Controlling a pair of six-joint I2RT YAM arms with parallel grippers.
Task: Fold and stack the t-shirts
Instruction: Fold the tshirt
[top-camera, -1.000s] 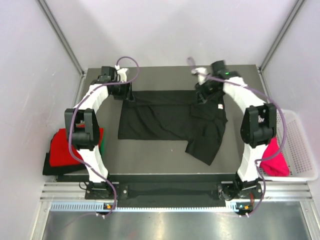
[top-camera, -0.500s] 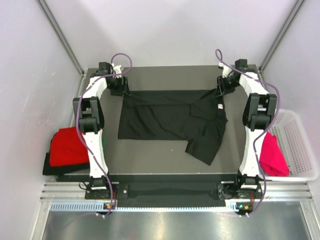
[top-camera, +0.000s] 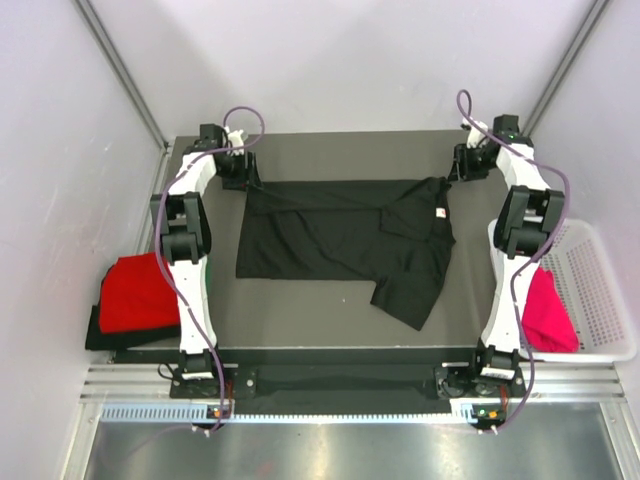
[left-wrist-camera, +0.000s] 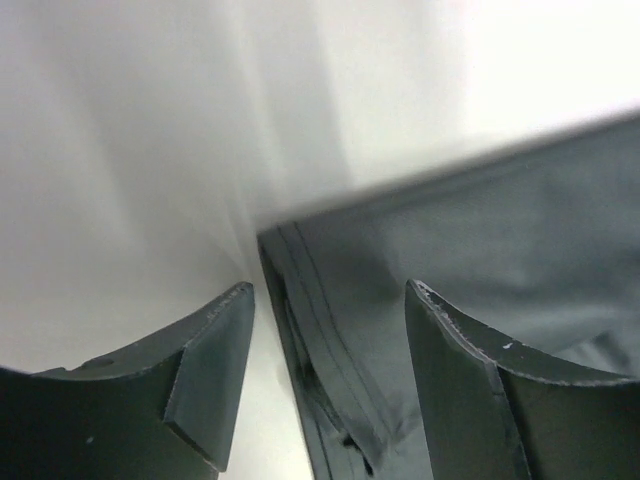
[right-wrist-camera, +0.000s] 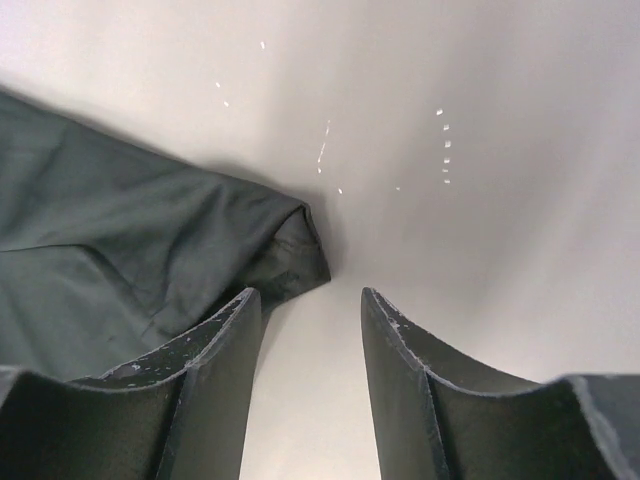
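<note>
Clearly the soft black short-sleeved cloth t-shirt will handle as a light, limp thing. It should sag and crease wherever it is not held, and it is not fragile, so it is best taken by pinching two corners of one edge at once and kept taut. It lies spread across the middle of the flat dark grey table, with its right part already doubled over and a sleeve trailing toward the near side. The left gripper hangs over the shirt's far-left hem corner and the right gripper sits just beside its far-right corner. Both have their jaws spread with nothing pinched between them. The tabletop looks smooth and matte, so cloth should slide on it easily. Plain white walls close in the far side and both flanks. A folded red cloth t-shirt rests on the table's near-left corner. A magenta-pink cloth t-shirt lies in the white plastic mesh basket on the right.
</note>
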